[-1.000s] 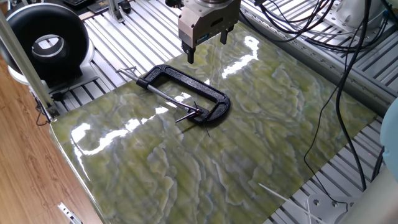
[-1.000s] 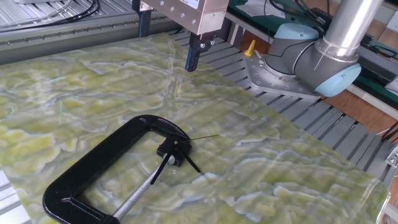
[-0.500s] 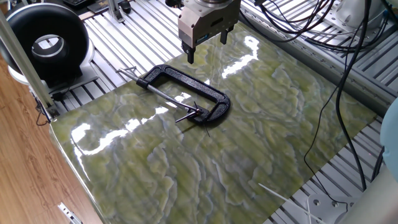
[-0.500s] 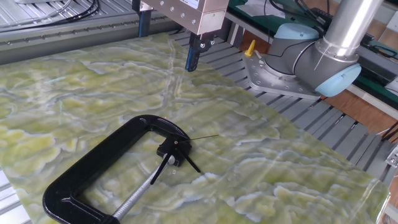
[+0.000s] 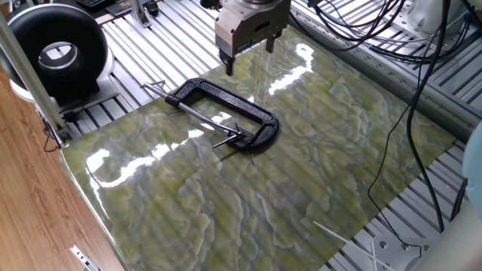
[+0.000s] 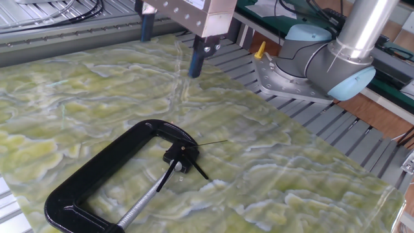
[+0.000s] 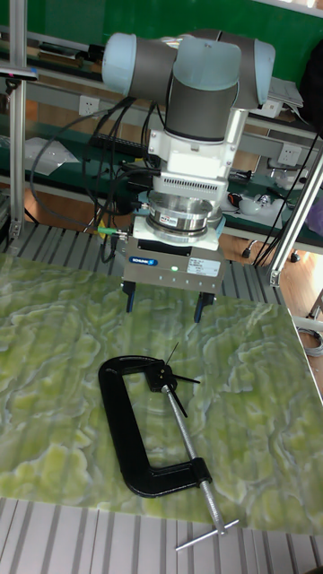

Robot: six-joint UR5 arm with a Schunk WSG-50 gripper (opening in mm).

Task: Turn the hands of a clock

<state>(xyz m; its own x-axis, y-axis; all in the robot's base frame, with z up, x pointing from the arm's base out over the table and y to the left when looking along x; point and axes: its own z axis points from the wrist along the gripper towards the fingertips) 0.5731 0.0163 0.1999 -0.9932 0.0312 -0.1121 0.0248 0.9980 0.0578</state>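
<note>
Tall fixed view: claw (image 7: 163,304) hangs off the arm's wrist pointing straight down, fingers spread wide apart w/ nothing between them, above the far part of the green marbled tabletop (image 7: 251,421). Compared w/ half a sec ago, claw has shifted slightly; clamp and pointers haven't moved. Hands (image 6: 187,157) lie at the jaw of the black C-clamp (image 6: 97,175), on their small hub against the screw rod's tip, near the tabletop's middle, well apart from the claw. One fixed view shows the same hands (image 5: 235,137) fanned out at the clamp's jaw.
</note>
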